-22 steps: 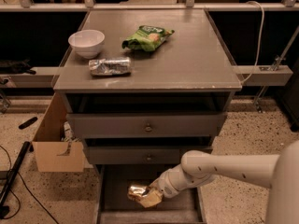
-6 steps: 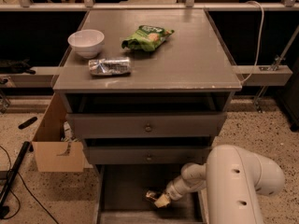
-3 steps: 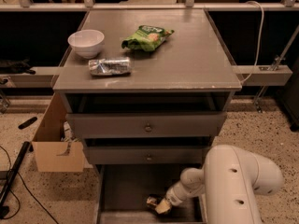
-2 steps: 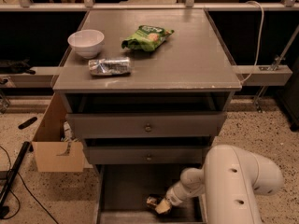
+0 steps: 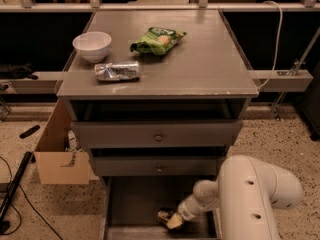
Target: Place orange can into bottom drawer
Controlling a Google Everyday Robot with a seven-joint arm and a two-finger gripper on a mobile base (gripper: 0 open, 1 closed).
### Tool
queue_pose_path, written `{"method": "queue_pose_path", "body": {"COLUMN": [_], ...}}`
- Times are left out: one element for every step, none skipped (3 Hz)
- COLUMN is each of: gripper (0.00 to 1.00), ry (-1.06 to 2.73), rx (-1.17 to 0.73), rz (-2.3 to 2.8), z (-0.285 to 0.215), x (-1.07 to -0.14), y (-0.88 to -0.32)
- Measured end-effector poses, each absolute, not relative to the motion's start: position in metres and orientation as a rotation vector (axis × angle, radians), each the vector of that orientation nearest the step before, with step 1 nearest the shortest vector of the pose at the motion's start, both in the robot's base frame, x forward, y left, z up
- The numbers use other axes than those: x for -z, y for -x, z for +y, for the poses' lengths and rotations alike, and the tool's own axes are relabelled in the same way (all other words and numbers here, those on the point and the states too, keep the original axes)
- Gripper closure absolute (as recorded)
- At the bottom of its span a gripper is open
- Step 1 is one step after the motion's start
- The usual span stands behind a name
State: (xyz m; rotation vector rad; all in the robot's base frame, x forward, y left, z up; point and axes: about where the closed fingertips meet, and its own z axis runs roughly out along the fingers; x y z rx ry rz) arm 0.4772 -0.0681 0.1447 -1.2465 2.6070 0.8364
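The bottom drawer [image 5: 135, 204] of the grey cabinet is pulled open, showing a dark flat floor. My gripper [image 5: 172, 220] is low inside it, near the front right, at the end of the white arm [image 5: 250, 194]. It is opening around the orange can [image 5: 164, 216], which lies at or just above the drawer floor, partly hidden by the gripper.
On the cabinet top are a white bowl [image 5: 92, 45], a crushed silver-grey can [image 5: 117, 70] and a green chip bag [image 5: 157, 39]. Two upper drawers [image 5: 157, 134] are slightly open. A cardboard box [image 5: 60, 156] stands on the floor at left, near cables.
Over seven seconds the gripper has lowered the can from above the drawer down to its floor and shifted right. In the last second nothing visibly moved.
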Motion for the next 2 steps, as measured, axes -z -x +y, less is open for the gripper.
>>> {"method": "queue_pose_path", "body": {"gripper": [0.00,0.00], "ry": [1.247,1.247], "rx": [-0.837,-0.837], "rz": [2.607,2.607], "z": [-0.0680,-0.0680], "x": [-0.1446,-0.1446], "y": [-0.4771,-0.4771]}}
